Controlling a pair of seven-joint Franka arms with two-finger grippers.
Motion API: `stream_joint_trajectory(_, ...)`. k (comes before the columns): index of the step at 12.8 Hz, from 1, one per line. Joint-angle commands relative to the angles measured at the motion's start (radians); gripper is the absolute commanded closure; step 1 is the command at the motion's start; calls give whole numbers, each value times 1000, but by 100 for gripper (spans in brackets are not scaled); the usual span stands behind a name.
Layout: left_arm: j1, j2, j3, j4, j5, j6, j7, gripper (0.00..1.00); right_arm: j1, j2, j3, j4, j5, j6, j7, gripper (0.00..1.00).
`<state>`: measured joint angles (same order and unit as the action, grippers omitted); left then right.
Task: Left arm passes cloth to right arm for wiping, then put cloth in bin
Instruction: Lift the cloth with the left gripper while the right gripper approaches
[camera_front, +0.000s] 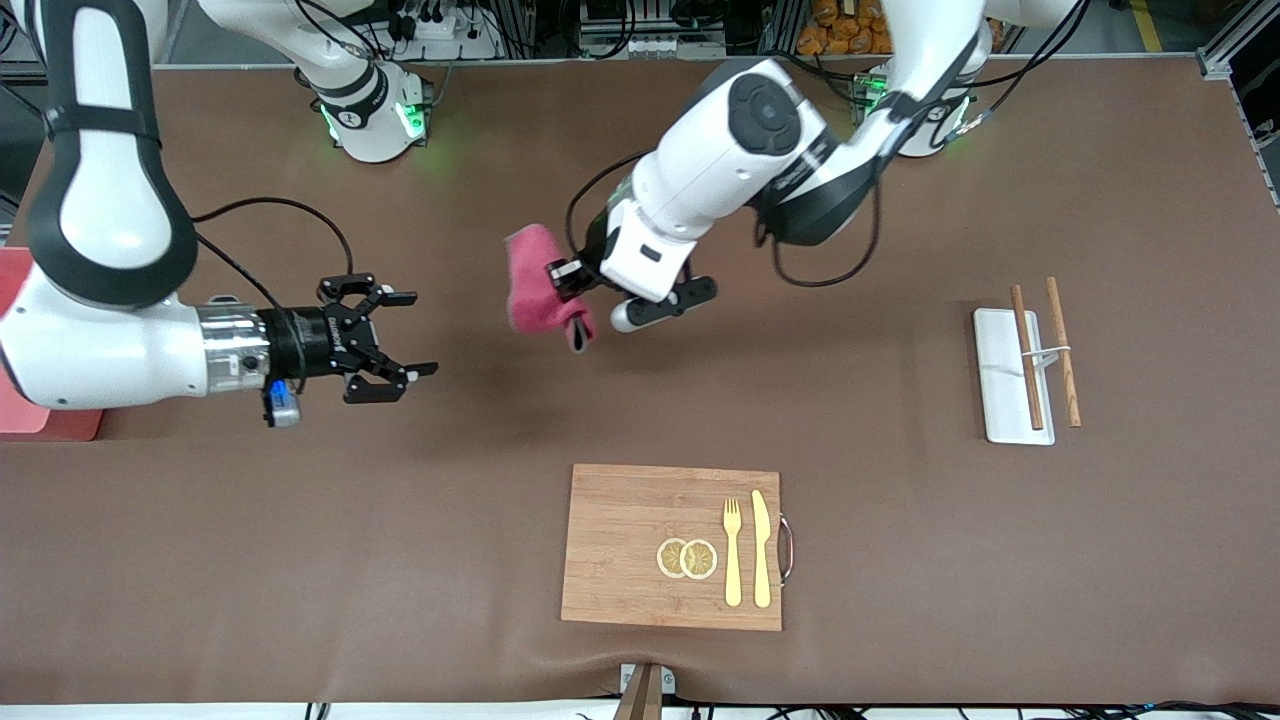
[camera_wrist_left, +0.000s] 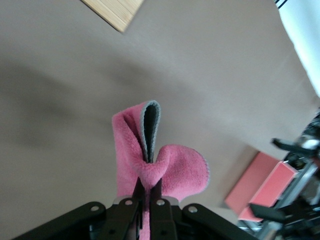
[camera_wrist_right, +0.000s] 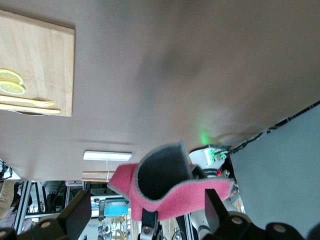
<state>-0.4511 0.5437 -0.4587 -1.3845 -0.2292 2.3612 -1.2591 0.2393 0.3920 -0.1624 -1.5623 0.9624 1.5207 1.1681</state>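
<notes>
left hand (camera_front: 572, 285) pinching cloth (camera_front: 535, 280), bin (camera_front: 20, 330) mostly hidden by right arm

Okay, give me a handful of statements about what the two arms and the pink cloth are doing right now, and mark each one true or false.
1. The left gripper is shut on the cloth. True.
2. The cloth lies flat on the wooden board. False: it hangs in the air over bare table, pinched in the left gripper.
3. The right gripper is open and holds nothing. True.
4. The right gripper already touches the cloth. False: in the front view a gap of table shows between its fingertips and the cloth.
5. A fork and a knife lie side by side on the board. True.
6. The lemon slices sit on the white tray. False: they are on the board; the tray carries brown sticks.
</notes>
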Motion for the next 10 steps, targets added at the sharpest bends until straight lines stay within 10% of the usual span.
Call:
stream_joint_trajectory(1,-43,51,9,47,-7,88,-97,100,18,-13,-8,-41,33,12,25,0)
stream_joint_trajectory(10,-83,71,9,45,-6,158,-189,100,95,21,-9,-59,24,107,4,0)
